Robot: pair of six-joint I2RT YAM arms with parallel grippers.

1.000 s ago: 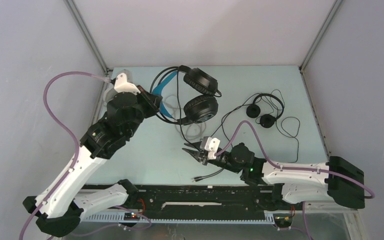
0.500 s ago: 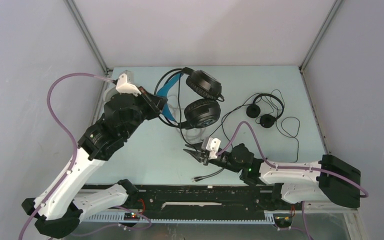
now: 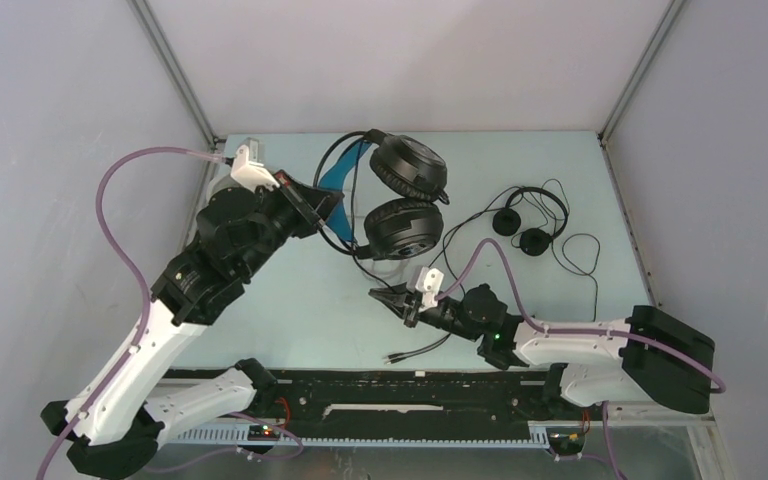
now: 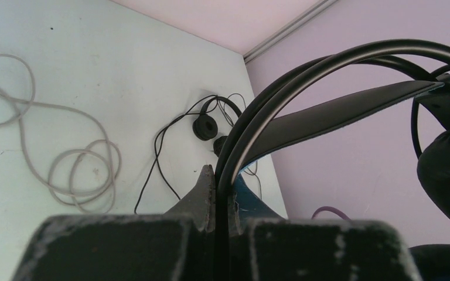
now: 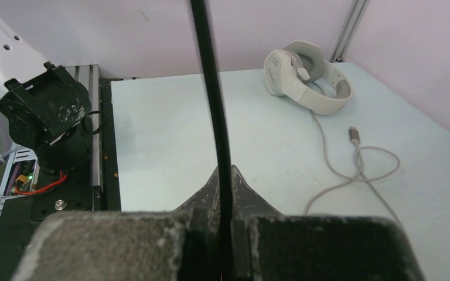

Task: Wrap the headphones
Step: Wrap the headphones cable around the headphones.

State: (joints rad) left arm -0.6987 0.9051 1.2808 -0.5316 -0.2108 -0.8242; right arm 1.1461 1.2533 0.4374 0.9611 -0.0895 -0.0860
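Note:
My left gripper [image 3: 310, 203] is shut on the thin black headband wire of the black over-ear headphones [image 3: 405, 195] with the blue headband [image 3: 338, 176] and holds them up off the table at the back; the wire runs between the jaws in the left wrist view [image 4: 222, 175]. My right gripper [image 3: 390, 300] is shut on their black cable [image 5: 211, 99], which runs taut upward from the jaws [image 5: 225, 175]. The cable's plug end [image 3: 392, 357] lies near the front edge. The small black on-ear headphones [image 3: 522, 225] lie at the right with a loose cord. The white over-ear headphones [image 5: 306, 79] lie in the back left corner.
The white pair's grey cable [image 5: 351, 170] lies in loops on the table, also seen in the left wrist view [image 4: 70, 164]. The small pair's thin cord [image 3: 585, 262] loops toward the right edge. Enclosure walls stand on three sides; the black rail [image 3: 410, 390] runs along the front.
My left gripper has carried the black over-ear headphones a little to the right and higher. My right gripper has barely moved and has just closed on the cable.

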